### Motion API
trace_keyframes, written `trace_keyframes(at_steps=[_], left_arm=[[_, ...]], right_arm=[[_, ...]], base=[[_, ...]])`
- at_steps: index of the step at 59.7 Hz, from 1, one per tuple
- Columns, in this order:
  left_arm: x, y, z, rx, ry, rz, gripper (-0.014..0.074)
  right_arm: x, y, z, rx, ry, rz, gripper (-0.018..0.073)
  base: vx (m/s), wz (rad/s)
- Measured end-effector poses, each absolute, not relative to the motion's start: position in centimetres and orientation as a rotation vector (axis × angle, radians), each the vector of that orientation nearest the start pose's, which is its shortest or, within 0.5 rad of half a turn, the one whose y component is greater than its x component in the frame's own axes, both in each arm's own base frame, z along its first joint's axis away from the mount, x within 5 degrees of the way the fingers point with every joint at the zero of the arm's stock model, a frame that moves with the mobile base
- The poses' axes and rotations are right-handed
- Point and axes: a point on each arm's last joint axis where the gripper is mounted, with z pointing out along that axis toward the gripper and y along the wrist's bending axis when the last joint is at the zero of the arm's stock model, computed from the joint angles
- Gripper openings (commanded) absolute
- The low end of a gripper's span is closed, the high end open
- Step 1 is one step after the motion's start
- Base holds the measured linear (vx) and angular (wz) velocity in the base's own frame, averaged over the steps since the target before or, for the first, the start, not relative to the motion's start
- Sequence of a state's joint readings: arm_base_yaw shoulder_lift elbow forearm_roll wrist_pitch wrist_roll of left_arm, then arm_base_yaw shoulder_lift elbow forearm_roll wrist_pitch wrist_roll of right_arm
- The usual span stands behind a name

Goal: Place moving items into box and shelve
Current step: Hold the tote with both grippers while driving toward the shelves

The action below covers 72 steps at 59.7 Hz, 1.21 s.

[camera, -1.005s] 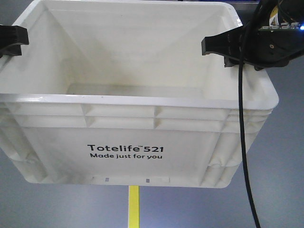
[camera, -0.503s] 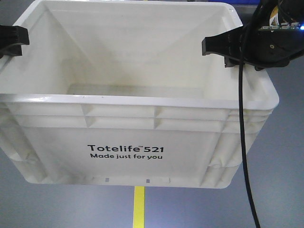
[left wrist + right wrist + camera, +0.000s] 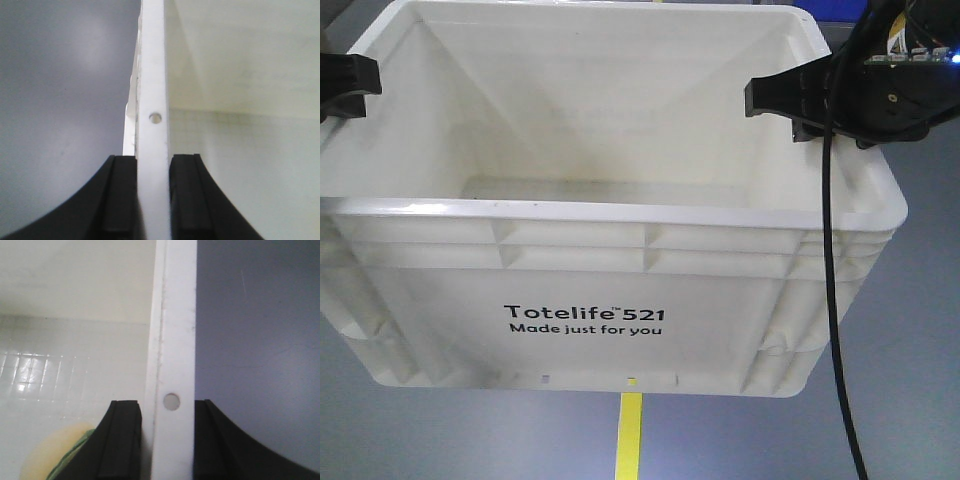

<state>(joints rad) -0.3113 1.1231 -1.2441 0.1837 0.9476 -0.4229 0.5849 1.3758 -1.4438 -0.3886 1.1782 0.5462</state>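
Note:
The white box (image 3: 620,212), printed "Totelife 521", hangs above the grey floor, held by both side rims. My left gripper (image 3: 345,85) is shut on the left rim (image 3: 152,75), one finger outside the wall and one inside. My right gripper (image 3: 790,97) is shut on the right rim (image 3: 175,315) in the same way. Inside the box, a pale yellow plush fruit (image 3: 45,455) with a green stem (image 3: 75,450) lies on the floor by the right wall. The front wall hides the box's contents in the front view.
Grey floor lies below, with a yellow line (image 3: 630,435) running under the box. A black cable (image 3: 835,300) hangs down in front of the box's right end. A blue edge (image 3: 840,8) shows at the top right.
The yellow floor line has shifted to the right under the box. The box and both grippers keep the same place in the view.

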Motion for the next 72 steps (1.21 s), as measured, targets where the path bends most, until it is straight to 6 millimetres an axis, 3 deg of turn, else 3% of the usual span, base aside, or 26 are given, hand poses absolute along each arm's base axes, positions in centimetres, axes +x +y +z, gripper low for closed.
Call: trace_keyframes(at_steps=[72], left_arm=[[21.38, -5.46, 40.74, -0.081, 2.296, -0.152, 0.0158]], right_arm=[[24.57, 12.46, 39.63, -0.107, 2.475, -0.051, 0.0137]], base=[[0.32, -0.01]])
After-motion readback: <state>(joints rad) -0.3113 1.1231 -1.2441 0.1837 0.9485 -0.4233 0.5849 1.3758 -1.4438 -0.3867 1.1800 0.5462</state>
